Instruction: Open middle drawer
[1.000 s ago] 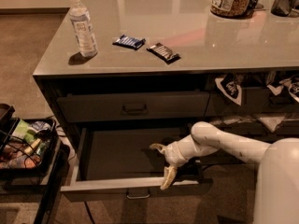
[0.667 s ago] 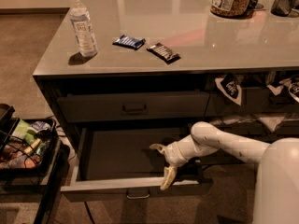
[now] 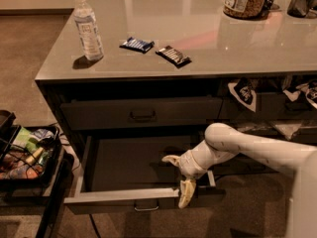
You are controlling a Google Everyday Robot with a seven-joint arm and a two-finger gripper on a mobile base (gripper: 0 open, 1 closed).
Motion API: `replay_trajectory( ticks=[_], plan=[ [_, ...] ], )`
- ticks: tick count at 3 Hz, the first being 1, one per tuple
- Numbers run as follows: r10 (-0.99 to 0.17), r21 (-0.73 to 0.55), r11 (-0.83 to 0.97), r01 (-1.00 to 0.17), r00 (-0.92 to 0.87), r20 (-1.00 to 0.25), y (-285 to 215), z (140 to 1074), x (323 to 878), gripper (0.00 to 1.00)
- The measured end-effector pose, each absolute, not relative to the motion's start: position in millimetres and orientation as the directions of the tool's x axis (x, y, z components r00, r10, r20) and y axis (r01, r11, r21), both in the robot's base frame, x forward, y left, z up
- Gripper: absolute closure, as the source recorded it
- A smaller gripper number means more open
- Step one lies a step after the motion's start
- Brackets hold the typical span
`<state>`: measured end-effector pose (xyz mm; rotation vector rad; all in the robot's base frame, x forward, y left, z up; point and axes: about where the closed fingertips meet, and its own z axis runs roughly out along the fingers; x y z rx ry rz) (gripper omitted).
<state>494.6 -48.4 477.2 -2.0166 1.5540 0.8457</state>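
- Already well out: the wide dark grey metal middle drawer point(image 3: 109, 202) stands drawn forward from under the glossy grey tabletop point(image 3: 208, 38). It is the second tier below the tabletop edge, with its flat floor exposed and nothing visible inside.
- A slim-fronted grey drawer point(image 3: 99, 114) sits shut directly beneath the tabletop, above the open one.
- The cream two-finger claw point(image 3: 174, 181) on the white arm hangs below the tabletop's front edge, at the middle drawer's front wall.
- Its fingers are splayed apart and clamp nothing. One drapes down the outside of the front panel; the other points back over the drawer floor.
- The small rectangular loop pull point(image 3: 146, 207) is at the centre of the drawer front, lower than the claw and further from the tabletop. Nothing touches it.
- Handling, my read: rigid sheet metal on runners, no give, light while unloaded. It should slide on a straight steady pull and may bind if dragged sideways.
- The smooth front offers little friction. The best holds are the loop pull, or hooking over the front wall's top rim.
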Motion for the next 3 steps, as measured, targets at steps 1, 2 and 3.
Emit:
replay_trajectory(
  ticks=[1,2,3],
  plan=[
    [-0.684,-0.113,-0.292,-0.950,0.290,-0.670,-57,514,454,0.00],
    [-0.601,-0.348,-0.291,-0.891,0.453,-0.659,-49,542,447,0.00],
    [-0.570,-0.441,-0.297,-0.847,0.528,-0.630,-56,560,443,0.00]
  ],
)
